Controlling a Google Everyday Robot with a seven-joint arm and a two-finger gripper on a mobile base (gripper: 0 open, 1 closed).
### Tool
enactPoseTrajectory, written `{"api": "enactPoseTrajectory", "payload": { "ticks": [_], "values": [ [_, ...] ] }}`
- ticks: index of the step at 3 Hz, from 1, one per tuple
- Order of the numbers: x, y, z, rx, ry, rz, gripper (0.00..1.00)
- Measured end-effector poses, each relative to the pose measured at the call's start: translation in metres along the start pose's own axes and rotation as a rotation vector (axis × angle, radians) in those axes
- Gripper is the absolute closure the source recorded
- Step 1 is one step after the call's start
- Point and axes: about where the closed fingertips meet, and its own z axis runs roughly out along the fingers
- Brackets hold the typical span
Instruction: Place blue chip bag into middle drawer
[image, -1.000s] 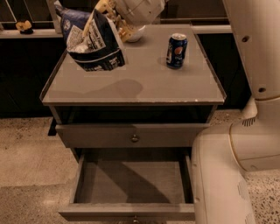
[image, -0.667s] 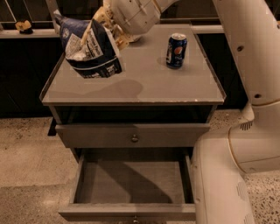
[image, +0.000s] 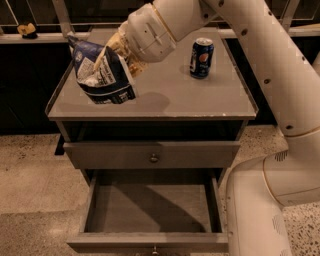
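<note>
Your gripper (image: 114, 54) is pinching the blue chip bag (image: 102, 77) around its middle, holding it tilted over the left side of the bench (image: 185, 97). You are handling what is probably a light, crinkly, slippery foil pouch, so gripping its middle suits it. The middle drawer (image: 150, 210) is standing open below the bench, over a speckled floor (image: 30, 170). A soda can (image: 201, 58) is sitting well apart from the bag.

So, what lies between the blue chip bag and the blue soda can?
In the camera view: the gripper, holding the blue chip bag, then bare cabinet top.
</note>
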Motion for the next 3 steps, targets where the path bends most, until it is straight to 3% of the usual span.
{"api": "enactPoseTrajectory", "payload": {
  "ticks": [1,2,3],
  "values": [
    [-0.005,-0.016,0.016,-0.006,0.040,0.031,1.00],
    [0.001,-0.061,0.050,-0.031,0.143,0.157,1.00],
    [0.027,-0.124,0.101,-0.068,0.288,0.307,1.00]
  ]
}}
